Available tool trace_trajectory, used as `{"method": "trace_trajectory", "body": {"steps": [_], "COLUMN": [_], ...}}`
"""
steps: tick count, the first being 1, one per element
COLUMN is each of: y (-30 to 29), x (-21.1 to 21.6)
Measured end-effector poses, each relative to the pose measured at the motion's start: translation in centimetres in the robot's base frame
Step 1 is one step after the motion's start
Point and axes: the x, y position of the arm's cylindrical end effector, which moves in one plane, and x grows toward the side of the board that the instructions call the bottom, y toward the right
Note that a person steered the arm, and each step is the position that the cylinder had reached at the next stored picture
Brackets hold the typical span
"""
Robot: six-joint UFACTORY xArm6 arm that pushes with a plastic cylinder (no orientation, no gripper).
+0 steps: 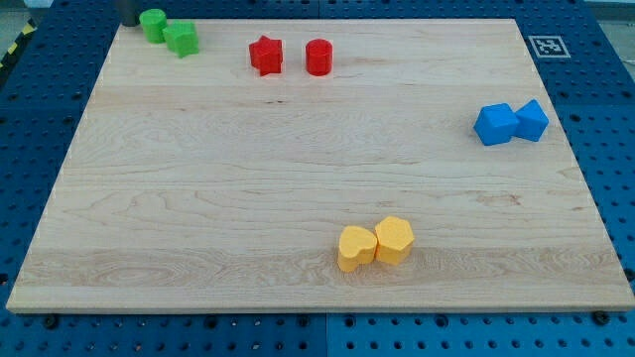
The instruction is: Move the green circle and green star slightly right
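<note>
Camera view | green circle [152, 23], green star [183, 39] touching, top-left corner | tip unseen

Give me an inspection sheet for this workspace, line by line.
Surface: wooden board, flat.
Job's things: green circle and green star, touching, at the view's top left.
Clutter: red star, red cylinder; two blue blocks; two yellow blocks.
Tool: my tip not clearly seen; only a dark shape left of the green circle.
Cables: nothing seen.
Surroundings: blue perforated table, marker tag.

My tip cannot be made out in the camera view.
</note>
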Motion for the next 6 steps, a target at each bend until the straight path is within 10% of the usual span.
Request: {"method": "trace_trajectory", "body": {"steps": [6], "y": [3.2], "x": [1.6]}}
